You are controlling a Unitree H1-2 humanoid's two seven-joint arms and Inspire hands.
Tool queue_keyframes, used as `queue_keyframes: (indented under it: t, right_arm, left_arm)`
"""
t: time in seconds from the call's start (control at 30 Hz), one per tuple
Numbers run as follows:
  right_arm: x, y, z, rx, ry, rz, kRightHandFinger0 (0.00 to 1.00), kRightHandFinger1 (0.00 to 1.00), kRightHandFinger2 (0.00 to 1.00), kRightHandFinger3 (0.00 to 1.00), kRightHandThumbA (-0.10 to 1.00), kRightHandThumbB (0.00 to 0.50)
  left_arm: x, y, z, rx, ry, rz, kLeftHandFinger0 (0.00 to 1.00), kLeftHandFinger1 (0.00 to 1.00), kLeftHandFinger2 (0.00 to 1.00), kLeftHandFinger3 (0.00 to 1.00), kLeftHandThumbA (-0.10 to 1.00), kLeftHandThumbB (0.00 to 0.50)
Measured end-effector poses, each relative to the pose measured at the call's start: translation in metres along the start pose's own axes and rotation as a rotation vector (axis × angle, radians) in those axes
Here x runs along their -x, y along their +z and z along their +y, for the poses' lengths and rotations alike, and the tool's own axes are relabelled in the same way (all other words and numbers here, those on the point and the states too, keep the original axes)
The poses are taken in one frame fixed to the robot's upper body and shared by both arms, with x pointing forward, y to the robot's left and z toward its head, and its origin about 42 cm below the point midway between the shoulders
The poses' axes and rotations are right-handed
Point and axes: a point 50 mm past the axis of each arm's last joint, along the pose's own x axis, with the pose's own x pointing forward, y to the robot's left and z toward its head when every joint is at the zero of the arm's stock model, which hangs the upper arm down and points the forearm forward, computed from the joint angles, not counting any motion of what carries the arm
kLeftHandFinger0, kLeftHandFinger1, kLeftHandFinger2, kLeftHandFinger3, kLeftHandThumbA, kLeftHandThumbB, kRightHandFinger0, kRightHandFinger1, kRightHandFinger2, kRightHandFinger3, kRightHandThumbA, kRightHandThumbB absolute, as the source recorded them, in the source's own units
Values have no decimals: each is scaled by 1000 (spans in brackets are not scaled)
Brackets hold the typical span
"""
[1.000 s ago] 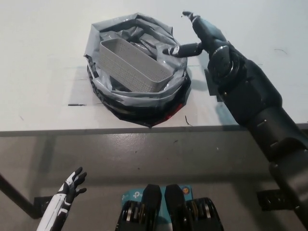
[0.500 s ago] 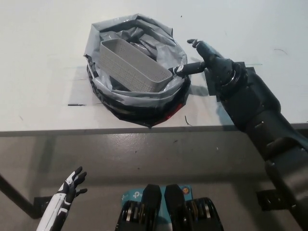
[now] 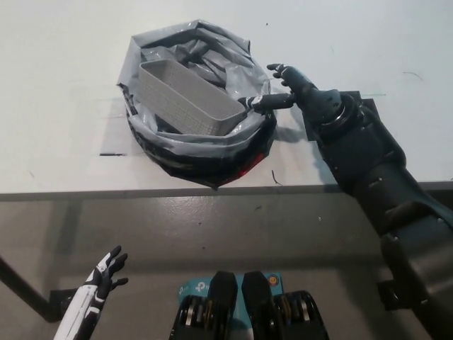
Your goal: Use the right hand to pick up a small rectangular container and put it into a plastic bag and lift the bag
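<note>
A grey rectangular container (image 3: 187, 99) lies tilted inside the crumpled grey and black plastic bag (image 3: 202, 145) on the white table. My black right hand (image 3: 294, 88) is at the bag's right rim, fingers spread, one finger reaching onto the rim near the container's right end. It holds nothing that I can see. My white left hand (image 3: 102, 276) rests low at the lower left, below the table edge, fingers apart.
The white table (image 3: 64, 85) ends at a front edge (image 3: 106, 191) just below the bag. A dark patch (image 3: 311, 124) lies on the table under my right wrist. Grey floor shows below the edge.
My right hand has dropped from above the bag's far right rim down to the rim, and the bag's right side has shifted slightly. The left hand has not moved.
</note>
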Motion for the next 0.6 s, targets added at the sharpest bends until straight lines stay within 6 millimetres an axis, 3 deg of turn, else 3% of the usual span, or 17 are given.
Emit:
queue_keyframes:
  t: [0.03,0.07,0.13,0.17,0.2,0.27,0.3,0.33,0.37,0.43,0.47,0.5,0.6]
  right_arm:
    - [0,2,0,-15,1,-4,808,978,1000,1000,970,420]
    - [0,5,0,-28,2,-9,614,770,1000,1000,978,398]
    - [0,11,0,-51,4,-19,463,628,917,1000,980,392]
    - [0,16,-1,-63,3,-25,383,539,852,1000,971,378]
    - [0,18,-2,-71,2,-29,271,400,712,1000,945,356]
    - [0,23,-5,-83,-1,-34,176,278,552,1000,932,334]
    - [0,25,-6,-89,-1,-32,114,213,467,927,918,317]
    - [-1,27,-7,-97,-3,-26,15,88,325,763,875,307]
    - [-1,27,-8,-106,-3,-22,15,88,325,763,875,307]
    - [-1,25,-8,-129,-4,-10,1,4,170,637,814,306]
    - [-2,21,-8,-164,-2,7,1,4,170,637,814,306]
    - [-2,19,-9,-187,0,18,0,0,148,550,782,302]
    - [-3,12,-8,-246,7,47,0,0,90,546,794,293]
  left_arm:
    - [0,0,0,-1,0,0,889,1000,1000,1000,1000,341]
    - [0,0,0,-2,0,0,888,1000,1000,1000,1000,346]
    - [0,0,1,-6,-1,-1,886,1000,1000,1000,1000,346]
    - [-1,0,1,-8,-2,-2,883,1000,1000,1000,1000,342]
    - [-1,1,2,-10,-2,-3,878,1000,1000,1000,1000,346]
    - [-2,1,2,-12,-3,-5,860,1000,1000,1000,1000,348]
    - [-2,1,3,-14,-3,-5,857,1000,1000,1000,1000,349]
    - [-3,1,3,-15,-3,-6,855,1000,1000,1000,1000,350]
    - [-3,2,3,-16,-3,-7,855,1000,1000,1000,1000,350]
    - [-4,2,3,-17,-4,-10,846,1000,1000,1000,1000,345]
    - [-6,3,3,-20,-4,-14,846,1000,1000,1000,1000,345]
    - [-7,4,4,-21,-4,-17,833,1000,1000,1000,1000,355]
    - [-13,7,5,-25,-5,-31,830,1000,1000,1000,1000,367]
